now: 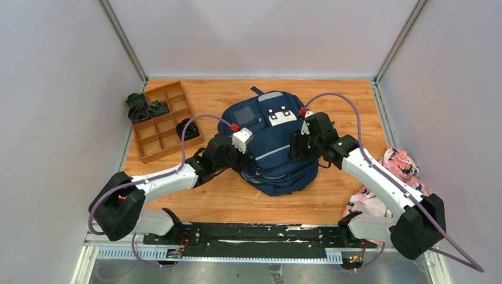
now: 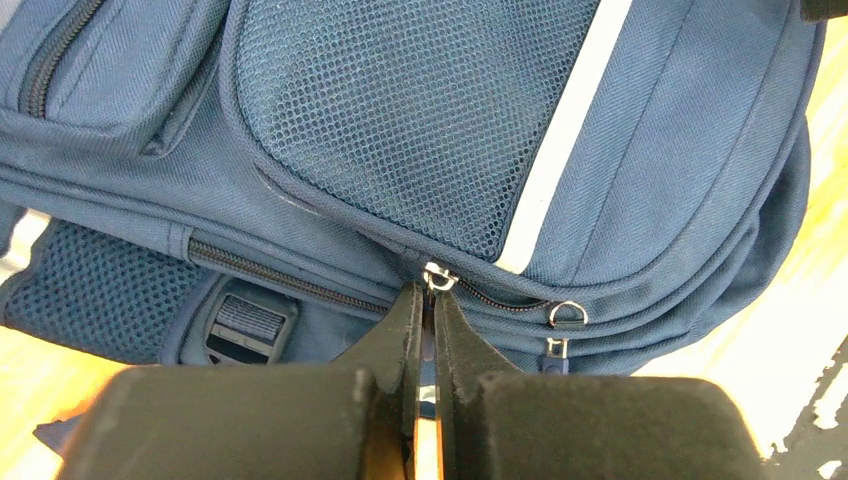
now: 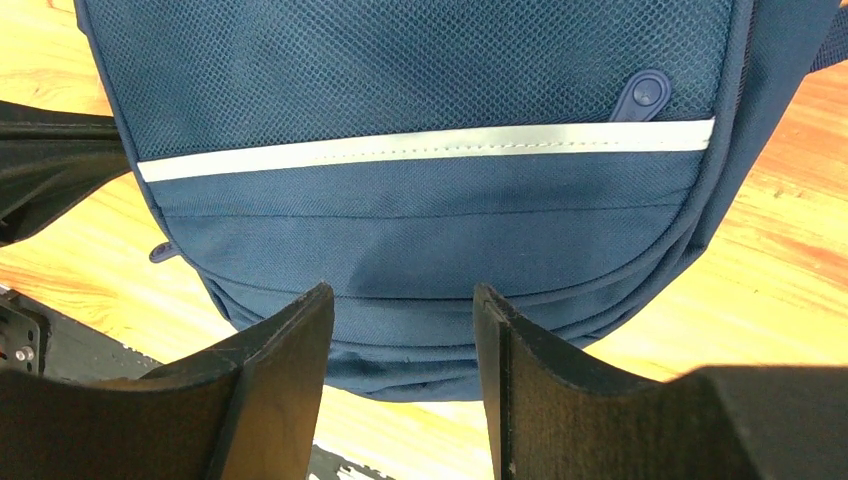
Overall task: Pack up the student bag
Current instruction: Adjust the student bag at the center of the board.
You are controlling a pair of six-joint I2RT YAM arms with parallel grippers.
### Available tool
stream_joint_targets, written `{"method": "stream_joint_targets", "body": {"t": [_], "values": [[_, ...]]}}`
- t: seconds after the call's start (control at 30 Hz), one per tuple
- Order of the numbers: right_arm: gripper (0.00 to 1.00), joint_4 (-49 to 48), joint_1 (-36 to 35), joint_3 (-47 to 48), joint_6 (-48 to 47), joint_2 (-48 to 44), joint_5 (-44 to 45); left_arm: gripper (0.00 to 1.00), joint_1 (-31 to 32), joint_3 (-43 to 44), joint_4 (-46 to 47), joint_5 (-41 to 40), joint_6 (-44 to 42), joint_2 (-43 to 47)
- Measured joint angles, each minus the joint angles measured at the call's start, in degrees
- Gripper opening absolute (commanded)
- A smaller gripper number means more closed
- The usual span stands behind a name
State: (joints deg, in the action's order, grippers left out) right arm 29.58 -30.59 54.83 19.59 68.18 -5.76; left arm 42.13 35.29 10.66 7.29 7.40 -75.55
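The wooden surface (image 1: 337,106) carries the student bag (image 1: 269,154) at its middle, lying flat between the two arms. A divided tray (image 1: 147,144) sits at the far left and a pink cloth bundle (image 1: 398,165) at the right edge.

The step in hand looks like opening the bag, since nothing has been loaded yet. The right fingers (image 3: 290,340) are spread wide and hold nothing, hovering over the bag's rounded end. The left fingers (image 2: 395,330) are pinched together on the zipper pull (image 2: 437,277), just below the mesh pocket.

The next move probably calls for drawing that pull along the curved zip track while the right arm pins the fabric so the bag does not slide.
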Motion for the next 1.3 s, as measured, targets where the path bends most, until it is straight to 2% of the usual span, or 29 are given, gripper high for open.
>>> {"method": "stream_joint_targets", "body": {"t": [0.3, 0.47, 0.8, 0.83, 0.93, 0.97, 1.17, 1.3], "values": [[0.57, 0.00, 4.48, -1.60, -0.50, -1.14, 1.36, 0.00, 0.00, -2.97, 1.20, 2.43, 4.07, 3.37], [0.56, -1.22, 5.14, -2.78, -0.33, 1.33, 0.79, 0.00, 0.94, -3.19, 1.33, 5.53, 8.39, 2.75], [0.56, -7.21, 5.90, -5.40, 2.47, 7.50, -1.42, 0.01, 14.36, 5.40, -1.14, 5.18, 15.43, -4.28], [0.56, -7.50, 5.99, -5.40, 2.54, 7.45, -1.51, 0.09, 15.23, 6.60, -1.40, 5.44, 15.89, -5.07], [0.57, -8.90, 6.01, -5.38, 2.56, 6.58, -2.27, 0.40, 16.65, 8.87, -1.49, 6.67, 17.77, -6.10], [0.58, -9.07, 6.01, -5.38, 2.58, 6.14, -2.45, 0.45, 16.90, 9.11, -1.46, 6.88, 17.90, -5.88], [0.60, -6.45, 5.95, -5.38, 1.81, -2.08, -3.43, 0.59, 17.57, 9.79, -5.18, 3.19, 19.26, 0.68], [0.60, -4.00, 5.86, -5.38, 1.09, -8.61, -4.50, 0.60, 15.13, 11.72, -11.23, -0.76, 22.80, 5.53]]}}
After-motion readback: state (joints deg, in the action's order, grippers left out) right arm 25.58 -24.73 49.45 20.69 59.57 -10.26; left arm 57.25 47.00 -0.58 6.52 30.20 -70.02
